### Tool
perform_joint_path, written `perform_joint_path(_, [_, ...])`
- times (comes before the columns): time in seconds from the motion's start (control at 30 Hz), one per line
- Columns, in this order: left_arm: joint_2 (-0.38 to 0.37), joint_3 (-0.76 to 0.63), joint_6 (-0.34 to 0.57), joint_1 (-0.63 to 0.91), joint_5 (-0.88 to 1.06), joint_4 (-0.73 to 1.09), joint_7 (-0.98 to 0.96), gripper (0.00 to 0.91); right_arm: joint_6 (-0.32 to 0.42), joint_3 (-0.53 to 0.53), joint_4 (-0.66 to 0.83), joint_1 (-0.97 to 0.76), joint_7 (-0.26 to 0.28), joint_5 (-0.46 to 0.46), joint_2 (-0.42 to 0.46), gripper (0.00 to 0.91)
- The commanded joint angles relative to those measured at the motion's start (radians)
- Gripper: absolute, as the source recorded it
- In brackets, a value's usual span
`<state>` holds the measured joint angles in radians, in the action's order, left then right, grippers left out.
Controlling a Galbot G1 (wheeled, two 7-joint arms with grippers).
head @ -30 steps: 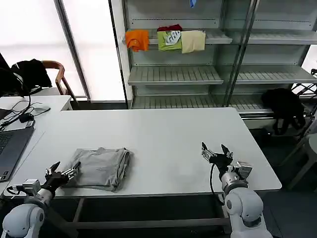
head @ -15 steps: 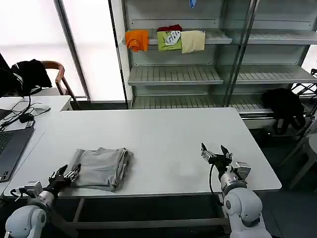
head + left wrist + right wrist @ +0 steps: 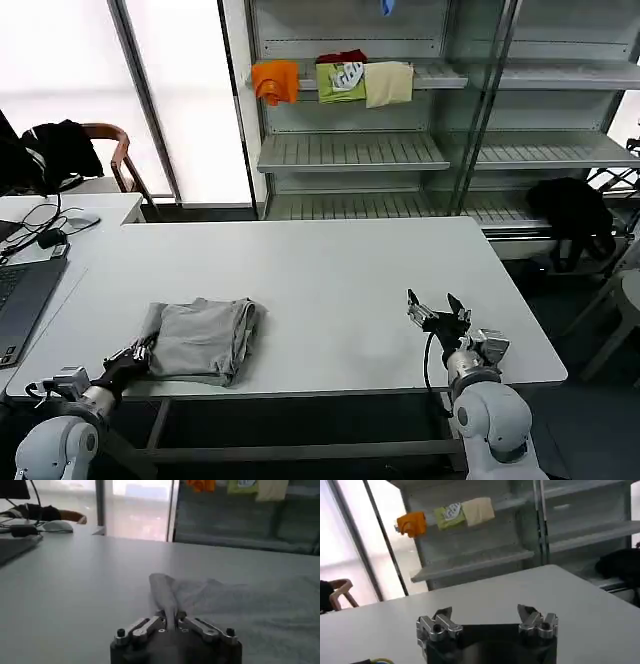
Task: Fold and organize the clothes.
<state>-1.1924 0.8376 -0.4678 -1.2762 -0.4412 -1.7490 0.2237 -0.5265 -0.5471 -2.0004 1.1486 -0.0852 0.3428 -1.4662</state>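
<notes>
Two grippers are at the near edge of the white table (image 3: 330,270). The left gripper (image 3: 133,357) sits at the table's near-left corner, its fingers clenched on a pinched-up corner of the grey shirt (image 3: 200,338); in the left wrist view the left gripper (image 3: 170,624) has its fingers drawn together around a narrow ridge of grey cloth that rises from between them, with the rest of the shirt (image 3: 240,605) spread flat beyond. From that gripper the shirt lies at about 2 o'clock in the head view, folded into a rough rectangle, its near-left corner being the part gripped and its far edge bunched into a soft roll.

Over at the near-right edge, the right gripper (image 3: 437,312) hovers with its fingers spread apart and nothing between them; the right wrist view shows the right gripper (image 3: 487,617) with both fingertips well apart above bare tabletop. The shirt lies at about 9 o'clock from it, well apart.

Farther out, a laptop (image 3: 18,300) rests on the table's left edge at roughly 11 o'clock from the left gripper. Beyond the table stands a metal shelf unit (image 3: 400,150), holding folded orange (image 3: 276,78), green (image 3: 342,80) and pale yellow (image 3: 389,83) garments on an upper shelf.
</notes>
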Motion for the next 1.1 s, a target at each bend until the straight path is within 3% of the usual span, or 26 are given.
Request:
perform_joint_path(0.03, [-0.003, 0.013, 0.054, 0.000, 0.021, -0.024, -0.016, 0.010, 0.000, -0.002, -0.009, 0.004, -0.004, 0.000, 0.000, 0.907])
perform_joint_path(0.17, [0.030, 0.075, 0.130, 0.014, 0.174, -0.037, -0.018, 0.020, 0.000, -0.007, -0.016, 0.009, -0.007, 0.002, 0.004, 0.907])
perform_joint_path(0.43, [0.215, 0.241, 0.216, 0.096, 0.507, -0.010, 0.037, 0.020, 0.003, -0.007, -0.013, 0.015, -0.006, 0.005, 0.001, 0.907])
perform_joint_path(0.73, [0.379, 0.225, 0.184, 0.221, 0.712, -0.019, 0.159, 0.020, 0.010, -0.004, -0.006, 0.024, -0.007, 0.010, -0.006, 0.907])
perform_joint_path(0.87, [0.389, 0.193, 0.175, 0.245, 0.798, -0.063, 0.170, 0.020, 0.012, -0.015, -0.015, 0.036, -0.005, 0.015, 0.001, 0.907])
perform_joint_path(0.97, [0.355, 0.163, 0.177, 0.212, 0.838, -0.122, 0.172, 0.030, 0.018, -0.027, -0.017, 0.050, -0.001, 0.020, 0.005, 0.907])
perform_joint_path(1.07, [0.272, 0.114, 0.211, 0.127, 0.917, -0.201, 0.175, 0.030, 0.029, -0.042, -0.016, 0.069, 0.004, 0.026, 0.007, 0.907])
perform_joint_path(1.1, [0.204, 0.086, 0.238, 0.091, 0.970, -0.219, 0.174, 0.030, 0.032, -0.046, -0.014, 0.074, 0.005, 0.029, 0.008, 0.907])
